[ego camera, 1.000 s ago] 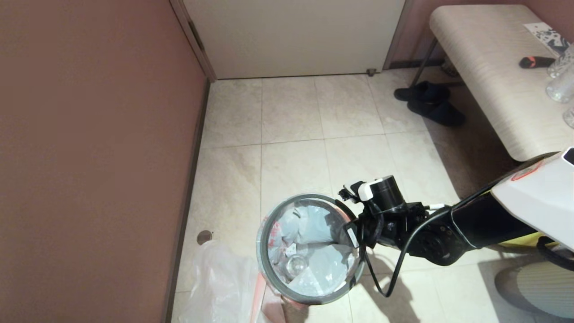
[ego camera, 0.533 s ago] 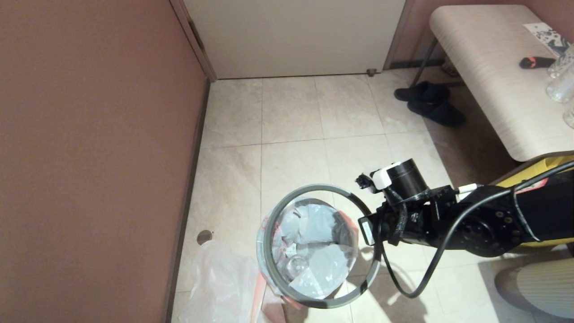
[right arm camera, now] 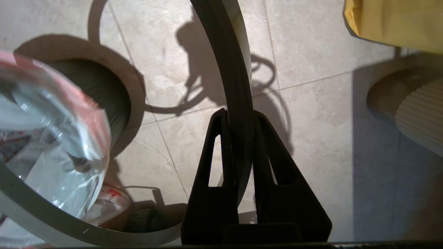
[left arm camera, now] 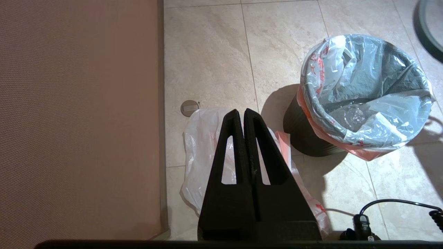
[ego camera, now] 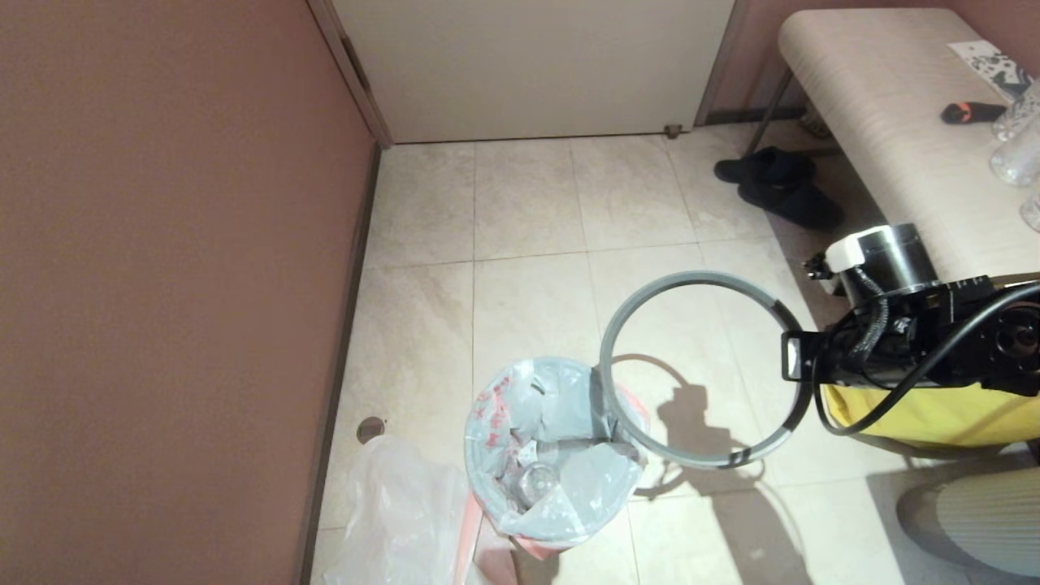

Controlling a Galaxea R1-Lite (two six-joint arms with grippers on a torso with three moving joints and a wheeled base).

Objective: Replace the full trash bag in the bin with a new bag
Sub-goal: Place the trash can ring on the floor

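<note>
The small black bin [left arm camera: 304, 136] stands on the tiles, lined with the full trash bag [ego camera: 561, 487], whose crumpled rim folds over the bin's edge; a clear bottle lies inside. The bin's grey hoop [ego camera: 691, 280] hangs in the air to the right of the bin, off it, with my right gripper [right arm camera: 240, 116] shut on its band [right arm camera: 235, 69]. The new bag [left arm camera: 204, 145], limp and white with a pink-red band, lies on the floor left of the bin [ego camera: 398, 512]. My left gripper [left arm camera: 241, 112] hovers above it, shut and empty.
A brown wall [ego camera: 162, 284] runs along the left, a pale door [ego camera: 528, 65] at the back. A bench [ego camera: 894, 122] with glasses stands right, black slippers [ego camera: 780, 187] beside it. A yellow bag [ego camera: 910, 410] sits under my right arm. A floor drain [ego camera: 370, 429] lies near the wall.
My right gripper has lifted the grey hoop off the bin and carried it up and to the right. The trash bag's rim is now uncovered. The left gripper has not moved.
</note>
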